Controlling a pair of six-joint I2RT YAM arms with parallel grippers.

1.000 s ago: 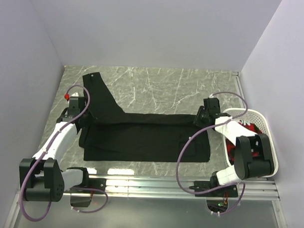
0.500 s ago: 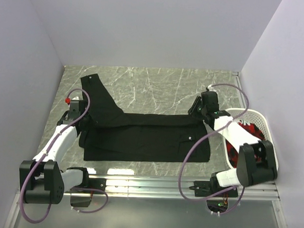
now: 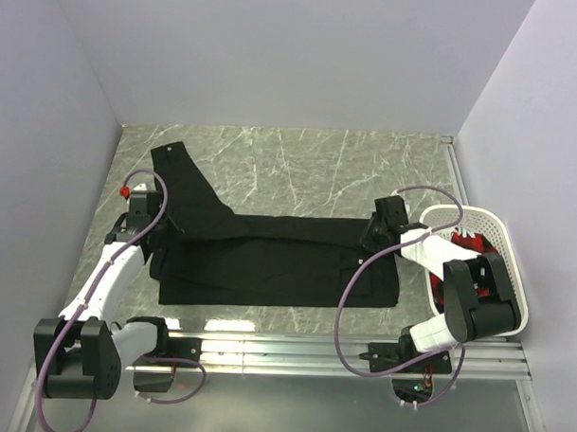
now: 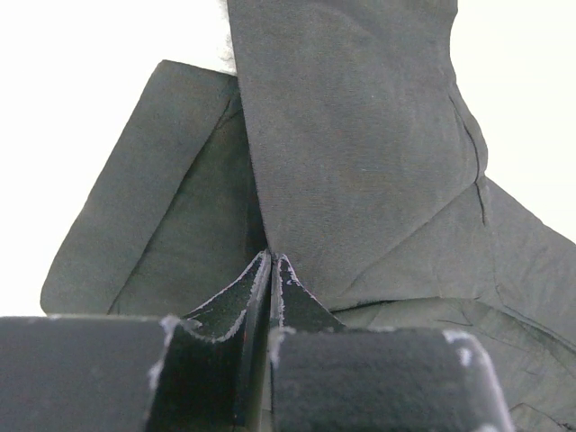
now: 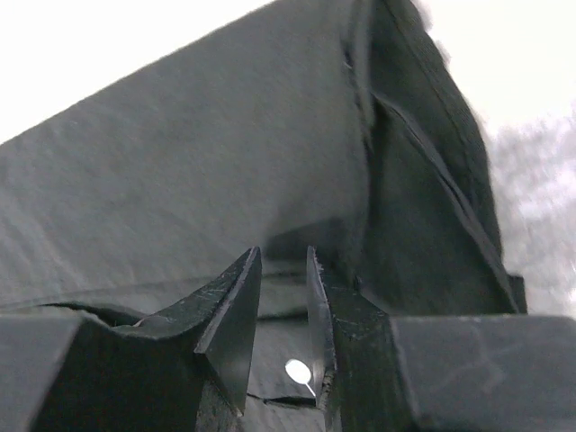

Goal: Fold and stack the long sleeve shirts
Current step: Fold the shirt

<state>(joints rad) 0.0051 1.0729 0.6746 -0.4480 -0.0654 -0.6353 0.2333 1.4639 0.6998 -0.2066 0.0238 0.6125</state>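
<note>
Early days: the shirt (image 3: 278, 258) is spread on the surface (image 3: 319, 160), partly folded with a sleeve (image 3: 190, 189) left out, pinched by the closed left gripper (image 4: 271, 256), while the right gripper (image 5: 283, 256) is set narrow at its other end (hold can't be told), nothing stacked.

Soft, even light fills the overhead view, which is sharp, with barely any shadow around the black shirt (image 3: 278, 258). In both wrist views the bench (image 4: 54, 108) burns out to near white while the cloth keeps its weave; the right wrist view is softer, blurred toward its upper right corner
</note>
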